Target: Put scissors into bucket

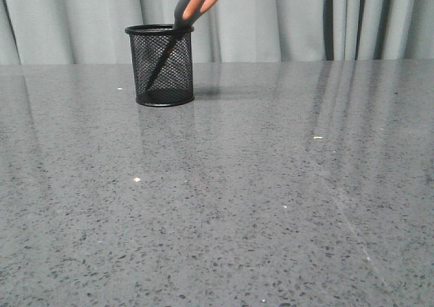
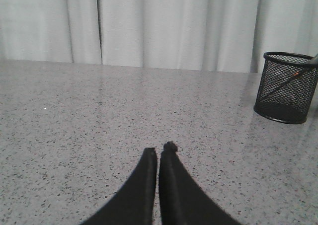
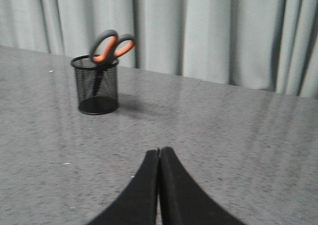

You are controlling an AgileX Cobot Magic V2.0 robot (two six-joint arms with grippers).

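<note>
Front view: bucket (image 1: 160,65) stands upright on the table (image 1: 258,205), far side, approx 11 o'clock from table centre. Scissors (image 1: 198,3) sit blades-down inside it, handles sticking out above the rim and leaning toward 1 o'clock. They're too long to drop fully in, so they rest tilted against the rim. No arm shows here. Curtain (image 1: 305,19) behind.

Left wrist view: left gripper (image 2: 163,149) clenched on nothing, tips touching or nearly so, low over bare table. Bucket is well apart at approx 2 o'clock; a thin dark line of blade shows thru the mesh.

Right wrist view: right gripper (image 3: 159,150) also pressed closed, holding nothing. Bucket w/ scissors at approx 11 o'clock, well apart, orange loops clear above the rim.

Judgement: task looks done; both arms are clear of the bucket, right one still moving, prob so nothing knocks the bucket over.
</note>
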